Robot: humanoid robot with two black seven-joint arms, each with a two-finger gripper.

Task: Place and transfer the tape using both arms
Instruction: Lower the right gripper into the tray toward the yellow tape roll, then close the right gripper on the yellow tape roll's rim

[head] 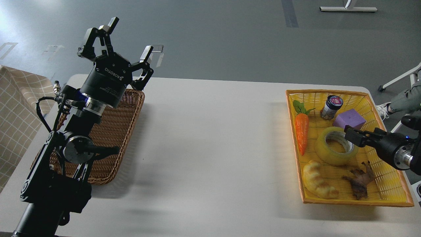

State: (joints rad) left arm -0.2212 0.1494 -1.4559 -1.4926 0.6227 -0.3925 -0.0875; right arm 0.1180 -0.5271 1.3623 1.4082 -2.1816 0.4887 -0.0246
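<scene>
The tape [324,149], a wide translucent yellow roll with a grey-white core, lies flat in the middle of the yellow basket [329,92] at the right. My right gripper [354,136] comes in from the right edge, and its dark tip is over the tape's right rim. Its fingers cannot be told apart, and I cannot tell whether it touches the roll. My left gripper [130,37] is open and empty, raised above the far end of the brown wicker basket [115,138] at the left.
The yellow basket also holds a toy carrot [301,131], a small jar [330,107], a purple block [349,120], a bread-shaped toy [317,179] and a brown toy animal [360,179]. The white table [213,148] lies between the two baskets.
</scene>
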